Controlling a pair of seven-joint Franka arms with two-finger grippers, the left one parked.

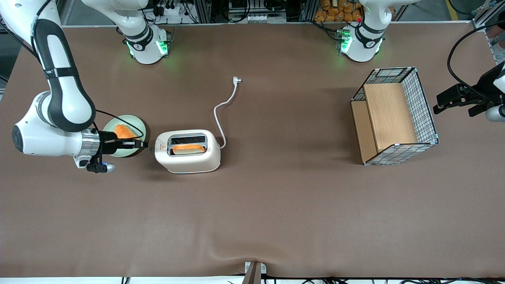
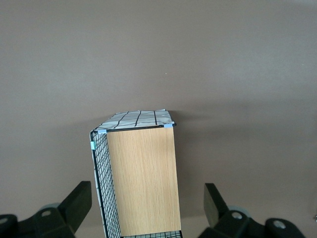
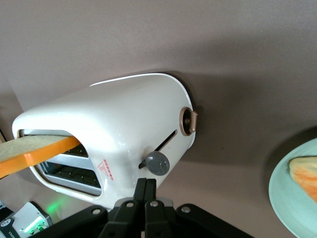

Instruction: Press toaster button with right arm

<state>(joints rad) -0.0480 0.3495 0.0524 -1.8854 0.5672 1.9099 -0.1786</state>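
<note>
Front view: one cream toaster [image 1: 187,152] on the brown counter [image 1: 252,205], one bread slice [image 1: 188,149] in the slot nearer the camera, red triangle sticker [image 1: 160,147] unreadable. Claw [image 1: 145,144] just beside its narrow end, above one green plate [image 1: 139,125]. One wire basket [image 1: 394,116] toward the parked arm's end.

Right wrist view: claw [image 3: 146,191] pinched together, tips near the grey toaster button [image 3: 157,163].

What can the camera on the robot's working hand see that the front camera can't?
Only the right wrist view shows the grey button on the toaster's end, with the shut gripper just short of it. Only the front view shows the cord. Both show the toaster, its toast and the plate.
</note>
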